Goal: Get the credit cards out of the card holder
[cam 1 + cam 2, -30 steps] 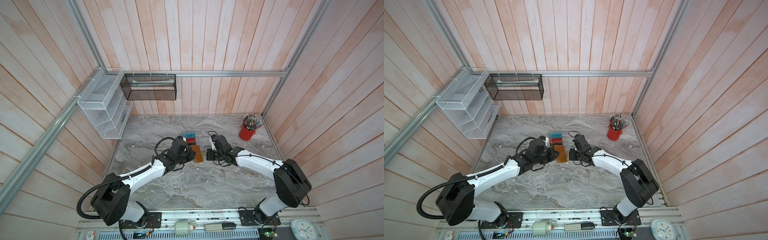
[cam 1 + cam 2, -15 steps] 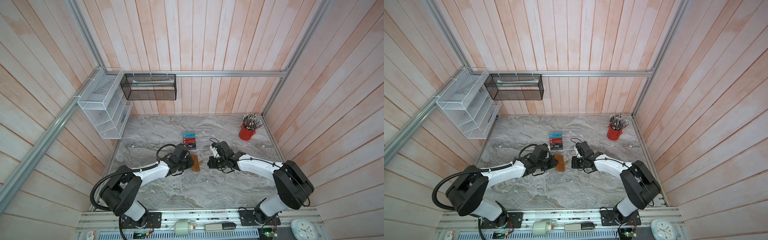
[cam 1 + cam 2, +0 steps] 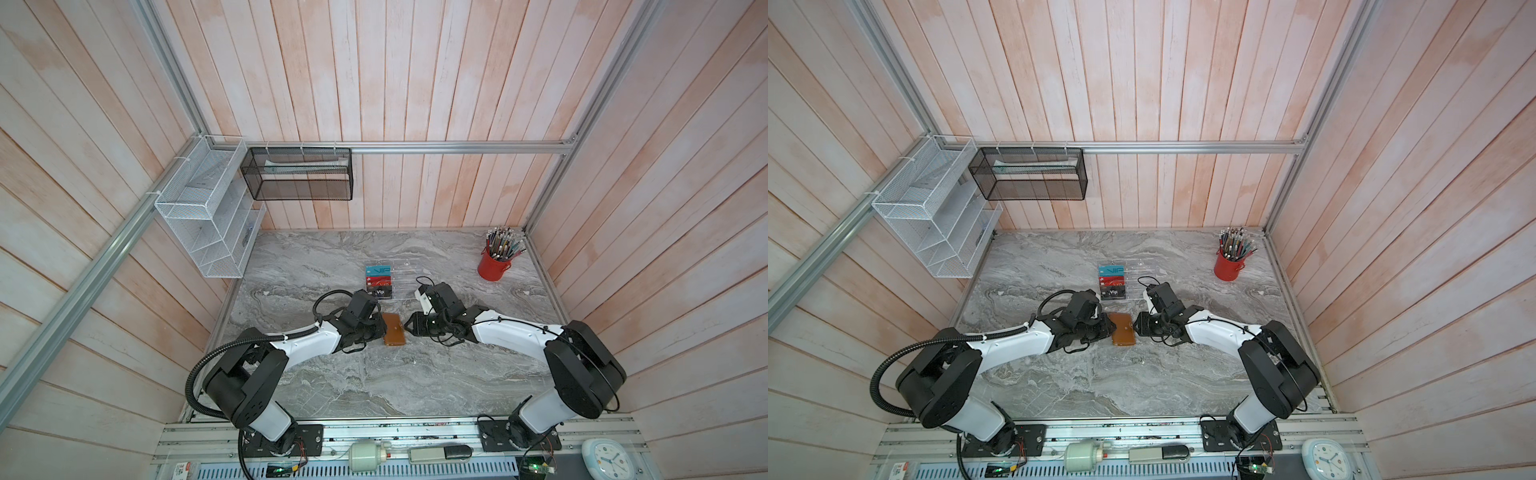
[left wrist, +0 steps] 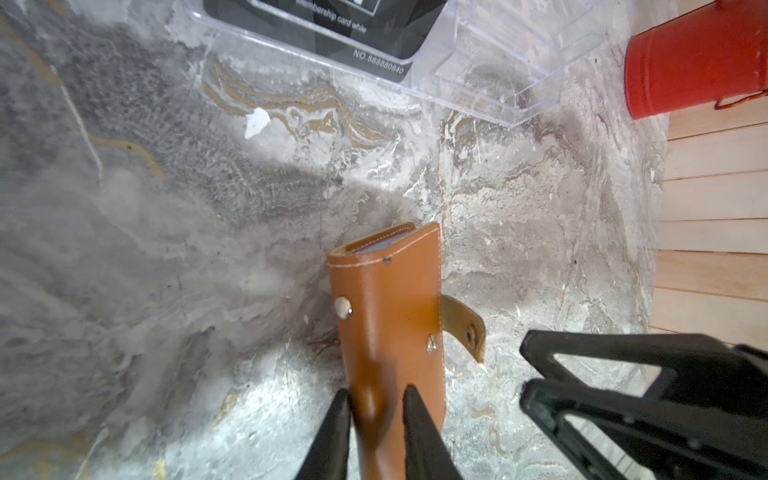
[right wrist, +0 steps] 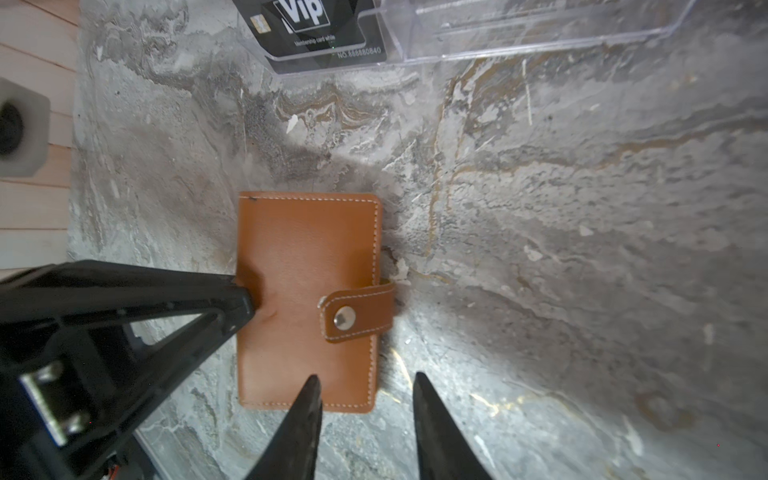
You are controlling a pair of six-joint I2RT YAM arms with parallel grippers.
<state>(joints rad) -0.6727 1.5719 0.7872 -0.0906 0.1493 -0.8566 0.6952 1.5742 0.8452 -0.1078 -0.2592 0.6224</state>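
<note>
The card holder (image 3: 393, 329) (image 3: 1123, 329), a tan leather wallet, is held closed and tilted over the marble, its strap folded over the upper face (image 5: 307, 291). My left gripper (image 3: 384, 330) (image 4: 378, 399) is at its left edge, and its fingers pinch the leather there. My right gripper (image 3: 409, 328) (image 5: 365, 382) stands open at the wallet's right side, one finger over a corner and the other over bare marble. Three credit cards stand in the clear rack behind: teal (image 3: 378, 270), red (image 3: 379, 283) and black (image 3: 382, 293) (image 5: 320, 29). The wallet's inside is hidden.
The clear stepped rack (image 3: 403, 276) stands just behind the wallet. A red cup of pencils (image 3: 494, 266) is at the back right. A white wire shelf (image 3: 208, 224) and a black mesh basket (image 3: 297, 174) hang on the walls.
The wallet came down and toward the front, and now is held tilted just over the marble. My right gripper opened and let go. The left arm followed the wallet down.
</note>
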